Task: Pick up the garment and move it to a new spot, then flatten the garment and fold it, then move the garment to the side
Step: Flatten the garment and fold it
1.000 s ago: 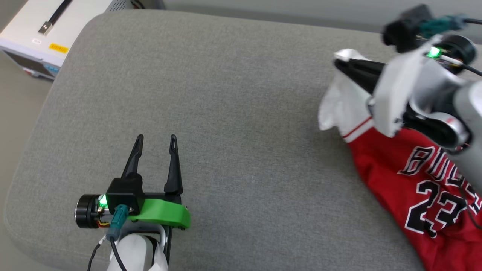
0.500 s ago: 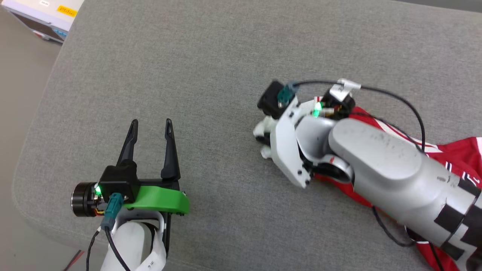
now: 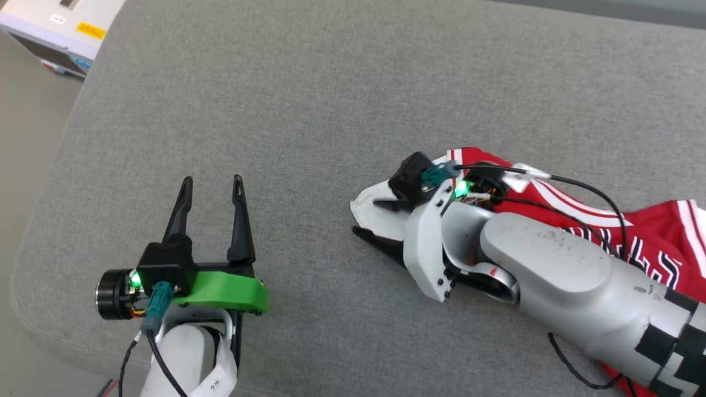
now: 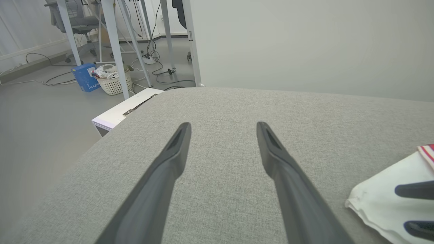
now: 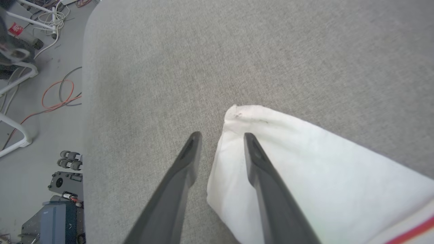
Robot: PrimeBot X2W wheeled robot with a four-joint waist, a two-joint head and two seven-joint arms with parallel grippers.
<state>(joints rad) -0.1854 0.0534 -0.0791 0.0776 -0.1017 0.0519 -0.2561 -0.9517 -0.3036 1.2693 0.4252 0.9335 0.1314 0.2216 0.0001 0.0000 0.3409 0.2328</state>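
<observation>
The garment (image 3: 662, 248), red with black lettering, lies crumpled on the grey cushion (image 3: 331, 99) at the right, partly under my right forearm. Its white sleeve (image 3: 372, 212) spreads flat toward the middle. My right gripper (image 3: 370, 216) rests low over that sleeve with its fingers apart. In the right wrist view the sleeve (image 5: 305, 162) lies on the cushion, and my right gripper (image 5: 222, 135) is open, one finger on the white cloth and one beside it. My left gripper (image 3: 211, 182) hovers open and empty at the lower left, its open fingers (image 4: 223, 125) over bare cushion, with the sleeve (image 4: 373, 200) off to their right.
A white box-shaped device (image 3: 55, 27) stands beyond the cushion's far left corner. The cushion's rounded left edge (image 3: 33, 231) drops to the floor. A basket (image 4: 115, 79), a blue box (image 4: 84, 76) and table legs stand on the floor beyond.
My right gripper carried the white sleeve leftward toward the middle, came down to the cushion and opened, so the sleeve now lies flat. The head view shifted. The left gripper stayed open.
</observation>
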